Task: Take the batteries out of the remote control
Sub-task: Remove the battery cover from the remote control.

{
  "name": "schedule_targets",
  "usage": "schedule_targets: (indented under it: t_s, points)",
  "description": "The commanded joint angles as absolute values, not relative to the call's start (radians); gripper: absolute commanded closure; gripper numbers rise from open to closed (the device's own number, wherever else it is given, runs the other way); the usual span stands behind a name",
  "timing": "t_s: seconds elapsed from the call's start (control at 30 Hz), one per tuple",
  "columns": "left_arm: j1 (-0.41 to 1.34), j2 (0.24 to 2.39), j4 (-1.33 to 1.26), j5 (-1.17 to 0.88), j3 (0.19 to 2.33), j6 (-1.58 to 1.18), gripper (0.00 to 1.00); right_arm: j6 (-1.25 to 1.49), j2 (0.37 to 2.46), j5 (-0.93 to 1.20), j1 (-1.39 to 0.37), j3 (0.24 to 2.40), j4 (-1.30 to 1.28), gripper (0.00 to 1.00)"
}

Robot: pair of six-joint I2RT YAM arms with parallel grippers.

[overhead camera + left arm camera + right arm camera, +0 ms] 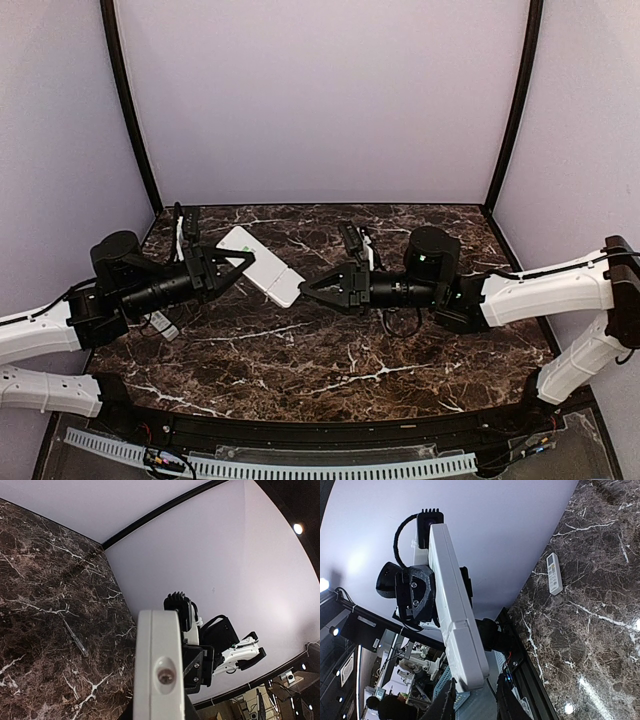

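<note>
One white remote (266,270), long axis left-to-right, tight in left jaws; right jaws' grip unclear.

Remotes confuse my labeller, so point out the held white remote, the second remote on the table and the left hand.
held white remote (270,275), top view, its flat face.
second remote (554,573), right wrist view, its middle.
left hand (238,268), top view, between its fingertips.

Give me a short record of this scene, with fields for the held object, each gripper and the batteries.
held object: white remote, lifted off the table
left gripper: shut on the white remote
right gripper: open, at the remote's other end
batteries: none in view
also there: a smaller remote lying on the table
</note>
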State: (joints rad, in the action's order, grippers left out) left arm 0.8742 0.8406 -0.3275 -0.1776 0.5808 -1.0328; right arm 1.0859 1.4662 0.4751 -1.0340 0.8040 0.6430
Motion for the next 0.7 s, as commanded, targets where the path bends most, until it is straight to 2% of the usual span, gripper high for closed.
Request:
schedule_targets:
  t_s: [0.0, 0.67]
  points:
    - [0.870, 0.842, -0.377, -0.191, 0.574, -1.035, 1.00, 1.078, 1.467, 0.484, -1.035, 0.824, 0.676, 0.74]
    - [0.870, 0.828, -0.334, -0.155, 0.570, -1.020, 1.00, 1.071, 1.443, 0.480, -1.034, 0.807, 0.670, 0.81]
